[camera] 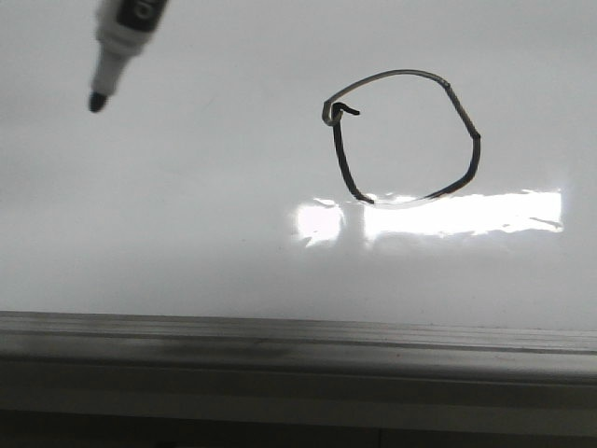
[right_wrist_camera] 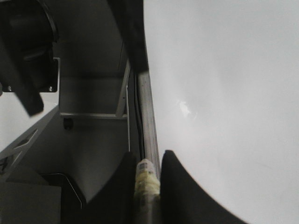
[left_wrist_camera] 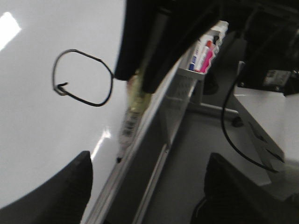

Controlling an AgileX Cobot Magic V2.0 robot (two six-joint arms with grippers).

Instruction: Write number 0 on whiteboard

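Note:
The number 0 (camera: pixel 343 163) is a closed black loop on the whiteboard (camera: pixel 187 215), with a small hook at its upper left and a fainter grey top stroke. A black-tipped marker (camera: pixel 121 37) hangs off the board to the upper left of the loop, tip (camera: pixel 96 101) pointing down. My right gripper (right_wrist_camera: pixel 147 186) is shut on that marker (right_wrist_camera: pixel 146 175), around its yellow-taped barrel, beside the whiteboard (right_wrist_camera: pixel 224 93). My left gripper (left_wrist_camera: pixel 149 196) stands open and empty near the board's edge. From there the number 0 (left_wrist_camera: pixel 96 104) and the held marker (left_wrist_camera: pixel 131 116) are visible.
A grey metal rail (camera: pixel 298 345) runs along the board's lower edge. Bright glare (camera: pixel 457 213) lies just under the loop. Beyond the board edge, a white holder with coloured markers (left_wrist_camera: pixel 205 51) and a black cable (left_wrist_camera: pixel 225 126) show over a grey frame.

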